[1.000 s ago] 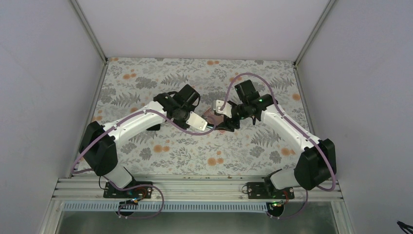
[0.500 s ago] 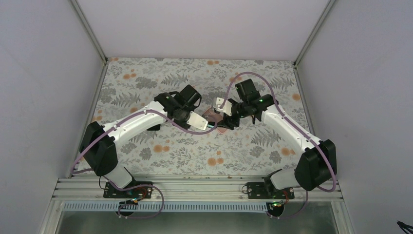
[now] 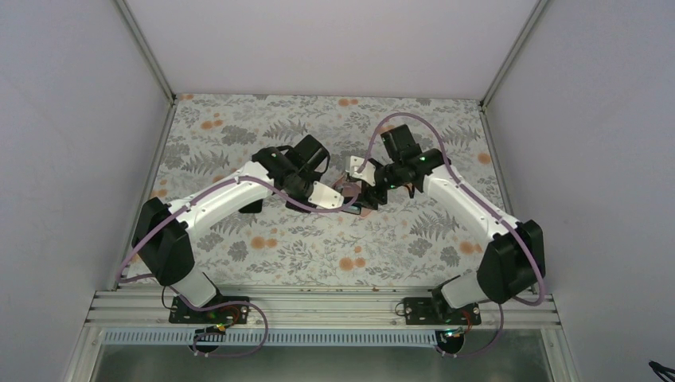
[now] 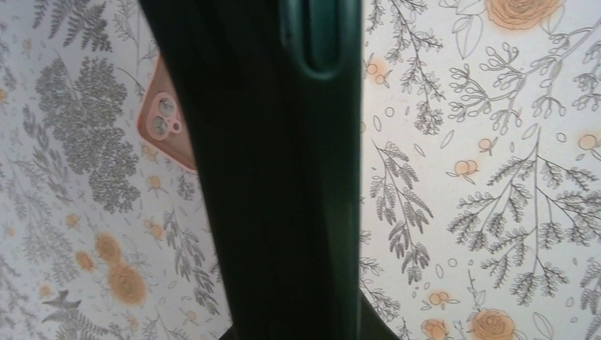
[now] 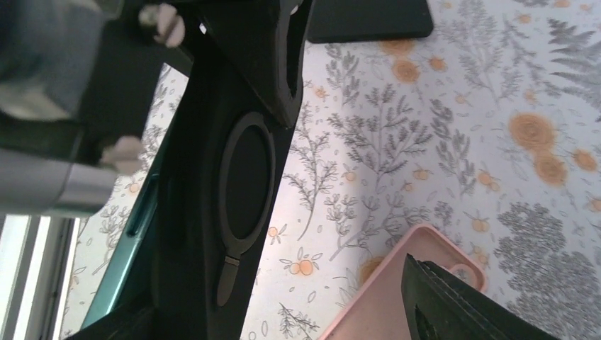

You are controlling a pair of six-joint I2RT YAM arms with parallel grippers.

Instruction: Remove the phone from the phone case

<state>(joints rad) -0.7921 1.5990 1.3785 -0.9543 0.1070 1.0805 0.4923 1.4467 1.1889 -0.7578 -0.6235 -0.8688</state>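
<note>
My left gripper [image 3: 344, 205] holds a dark phone [image 4: 283, 177] upright above the table's middle. In the left wrist view it fills the centre and hides the fingers. In the right wrist view its black case [image 5: 241, 177] with a ring on the back and a teal edge [image 5: 135, 212] stands at the left, with the left gripper [image 5: 64, 142] clamped on it. My right gripper [image 3: 364, 195] is right next to it, and one finger [image 5: 453, 304] shows over an empty pink case [image 5: 375, 312]. A wide gap lies between that finger and the black case.
The pink case [image 4: 166, 127] lies flat on the flowered table [image 3: 414, 239] with its camera cut-out showing. A flat black object [image 5: 368, 21] lies further off on the table. White walls close off three sides.
My right gripper has moved left and closer to the phone in my left gripper. The left gripper has shifted slightly up and back with the phone.
</note>
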